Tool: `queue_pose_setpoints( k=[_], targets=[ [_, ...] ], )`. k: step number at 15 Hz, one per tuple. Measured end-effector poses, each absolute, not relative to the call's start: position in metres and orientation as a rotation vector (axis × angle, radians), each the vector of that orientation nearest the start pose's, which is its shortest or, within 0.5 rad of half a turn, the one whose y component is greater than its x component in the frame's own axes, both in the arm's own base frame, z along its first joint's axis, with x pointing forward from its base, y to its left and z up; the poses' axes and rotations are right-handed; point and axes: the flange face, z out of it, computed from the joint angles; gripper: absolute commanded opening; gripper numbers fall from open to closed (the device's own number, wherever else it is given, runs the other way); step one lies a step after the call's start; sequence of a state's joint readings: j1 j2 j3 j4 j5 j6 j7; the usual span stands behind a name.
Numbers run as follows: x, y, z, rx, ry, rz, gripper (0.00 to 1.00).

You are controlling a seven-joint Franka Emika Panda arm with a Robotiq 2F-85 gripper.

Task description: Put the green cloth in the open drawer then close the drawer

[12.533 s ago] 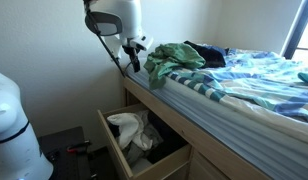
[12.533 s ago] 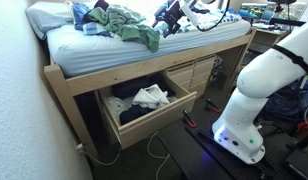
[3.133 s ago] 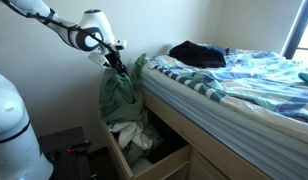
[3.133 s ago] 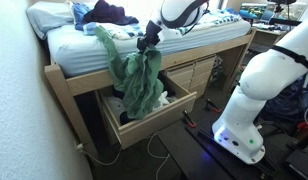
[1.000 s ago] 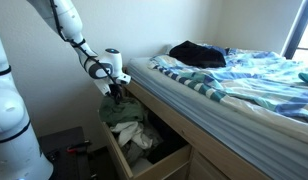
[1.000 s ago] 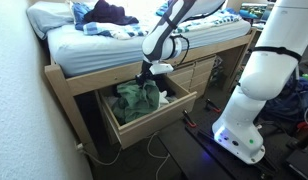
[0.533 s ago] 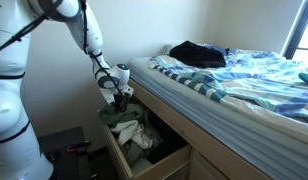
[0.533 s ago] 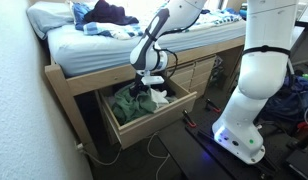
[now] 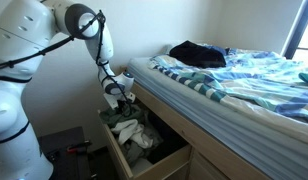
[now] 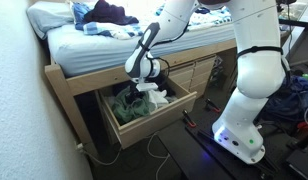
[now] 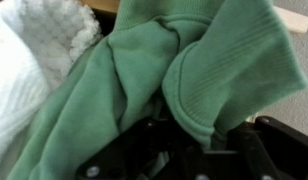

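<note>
The green cloth (image 11: 144, 80) fills the wrist view, bunched in folds beside a white towel. My gripper (image 11: 199, 135) is shut on a fold of it at the bottom of that view. In both exterior views the gripper (image 9: 118, 100) (image 10: 134, 88) is low inside the open wooden drawer (image 9: 116, 155) (image 10: 164, 120) under the bed. The green cloth (image 10: 129, 105) lies piled in the drawer, under the gripper. In the exterior view from the bed's foot, only a small patch of the cloth (image 9: 121, 124) shows.
White cloth (image 10: 156, 97) (image 9: 139, 140) lies in the drawer next to the green one. The bed frame rail (image 10: 104, 70) is beside the arm. A dark garment (image 9: 197, 53) lies on the striped bedding. Cables trail on the floor (image 10: 174, 150).
The arm has gone lower and into the open drawer. The green cloth has sunk with it from hanging above the drawer to lying piled inside it.
</note>
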State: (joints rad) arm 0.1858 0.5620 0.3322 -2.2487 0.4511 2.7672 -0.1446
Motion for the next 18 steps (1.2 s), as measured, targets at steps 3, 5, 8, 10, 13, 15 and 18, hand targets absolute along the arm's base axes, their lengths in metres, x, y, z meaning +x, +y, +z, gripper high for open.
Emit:
queue_pose_setpoints(
  k=[3,5,8,10,13,15,18],
  targets=[
    [0.465,0.258,0.117,-2.813,-0.264,0.171,0.22],
    [0.465,0.259,0.117,-2.811,-0.266,0.175,0.22],
    [0.465,0.259,0.117,-2.811,-0.266,0.176,0.06],
    [0.465,0.26,0.118,-2.81,-0.273,0.173,0.06],
    [0.474,0.265,0.117,-2.811,-0.224,0.093,0.06],
    [0.486,0.269,0.111,-2.809,-0.134,0.017,0.06],
    [0.501,0.276,0.092,-2.812,-0.03,-0.024,0.06]
  ],
)
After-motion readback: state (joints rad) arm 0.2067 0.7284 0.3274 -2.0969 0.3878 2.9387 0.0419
